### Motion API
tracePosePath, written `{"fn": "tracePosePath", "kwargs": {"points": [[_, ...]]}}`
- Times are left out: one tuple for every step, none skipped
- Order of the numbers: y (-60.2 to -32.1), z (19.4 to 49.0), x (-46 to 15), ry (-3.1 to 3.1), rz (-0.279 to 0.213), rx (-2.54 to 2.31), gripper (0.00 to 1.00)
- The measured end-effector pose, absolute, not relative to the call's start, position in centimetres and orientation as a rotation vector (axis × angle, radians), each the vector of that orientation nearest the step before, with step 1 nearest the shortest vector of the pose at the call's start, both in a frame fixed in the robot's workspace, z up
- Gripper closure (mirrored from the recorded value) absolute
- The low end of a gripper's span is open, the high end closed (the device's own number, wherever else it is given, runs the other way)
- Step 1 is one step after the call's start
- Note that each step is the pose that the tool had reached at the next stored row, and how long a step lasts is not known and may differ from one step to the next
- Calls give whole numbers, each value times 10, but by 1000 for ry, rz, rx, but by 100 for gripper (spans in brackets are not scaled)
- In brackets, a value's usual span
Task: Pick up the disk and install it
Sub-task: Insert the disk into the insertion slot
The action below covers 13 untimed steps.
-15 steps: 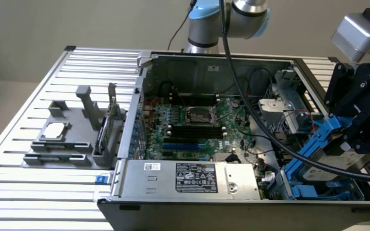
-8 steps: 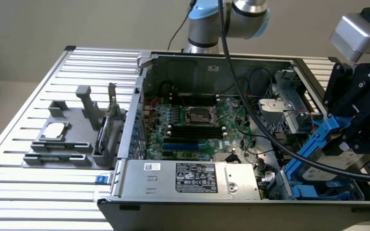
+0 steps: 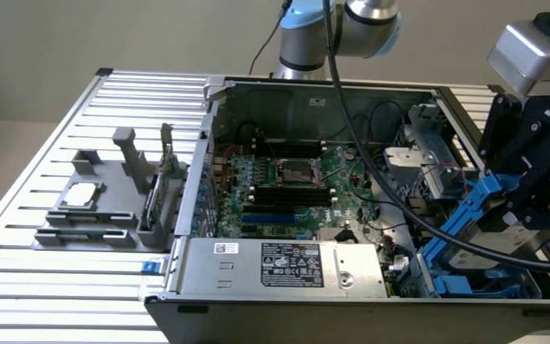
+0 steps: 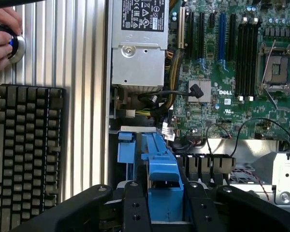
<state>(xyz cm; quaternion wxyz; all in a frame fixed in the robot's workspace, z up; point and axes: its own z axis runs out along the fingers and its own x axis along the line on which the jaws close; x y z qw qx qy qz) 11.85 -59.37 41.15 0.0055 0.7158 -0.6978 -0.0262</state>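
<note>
My jaws are closed partway on the disk (image 3: pixel 461 226), pinching its blue carrier (image 4: pixel 160 176) from both sides. I hold it tilted, lower end reaching into the open computer case (image 3: pixel 304 89) at the exterior view's right, beside the motherboard (image 3: pixel 285 193). A keyboard (image 4: pixel 26 145) lies on the table (image 3: pixel 26 279).

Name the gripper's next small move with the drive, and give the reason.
Probably lower it slightly toward the drive bay: the black gripper clamps the blue-framed silver-grey hard drive, tilted above that bay at a corner of the open computer case.
</note>
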Motion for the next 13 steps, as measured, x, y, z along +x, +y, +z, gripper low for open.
{"fn": "tracePosePath", "kwargs": {"points": [[-594, 411, 118, -2184, -82, 2241, 67], [-594, 411, 118, -2184, -82, 2241, 67], [-594, 411, 118, -2184, -82, 2241, 67], [-594, 411, 118, -2184, -82, 2241, 67], [-594, 411, 118, -2185, -82, 2241, 67], [-594, 411, 118, -2184, -82, 2241, 67], [-594, 411, 118, -2184, -82, 2241, 67], [-594, 410, 117, -2184, -82, 2241, 67], [-594, 410, 117, -2185, -82, 2241, 67], [-594, 409, 117, -2185, -81, 2241, 67], [-594, 408, 117, -2185, -81, 2241, 67], [-594, 408, 117, -2185, -81, 2241, 67], [-594, 407, 117, -2185, -81, 2241, 67]]}}
